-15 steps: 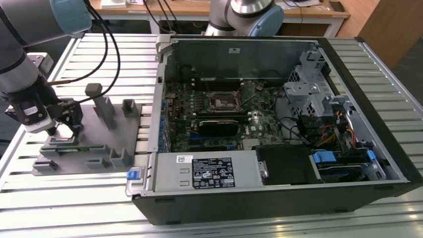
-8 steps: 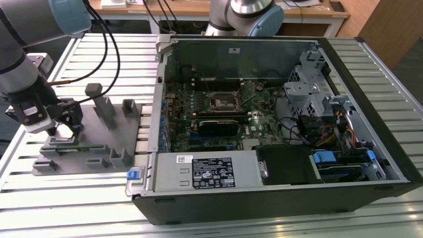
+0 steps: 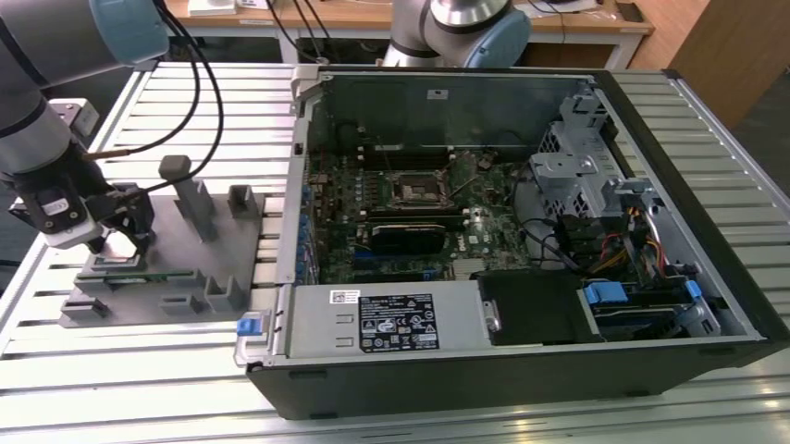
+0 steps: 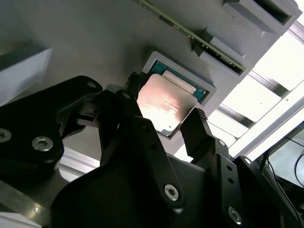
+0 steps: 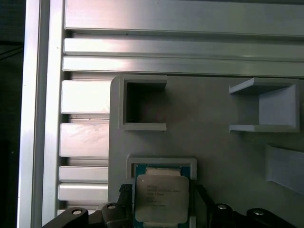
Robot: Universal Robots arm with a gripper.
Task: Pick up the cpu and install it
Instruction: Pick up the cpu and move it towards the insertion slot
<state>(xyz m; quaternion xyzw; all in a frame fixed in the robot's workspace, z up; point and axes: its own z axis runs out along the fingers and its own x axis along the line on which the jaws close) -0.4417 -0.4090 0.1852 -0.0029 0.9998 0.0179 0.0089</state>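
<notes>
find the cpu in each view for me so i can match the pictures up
second wrist view: the cpu sits mid-picture in a square framed pocket of the grey fixture.
first wrist view: the cpu in the same pocket.
exterior view: too small to tell; its spot is under the gripper, on the exterior view's left.
shared landmark: the grey fixture.

The cpu (image 5: 161, 199) (image 4: 166, 107): flat square chip, silvery metal top, teal border. It sits face-up over the square recess of the grey fixture (image 5: 213, 142).

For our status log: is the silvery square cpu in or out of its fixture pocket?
In: silvery square cpu sits framed by the grey plastic fixture.
</notes>
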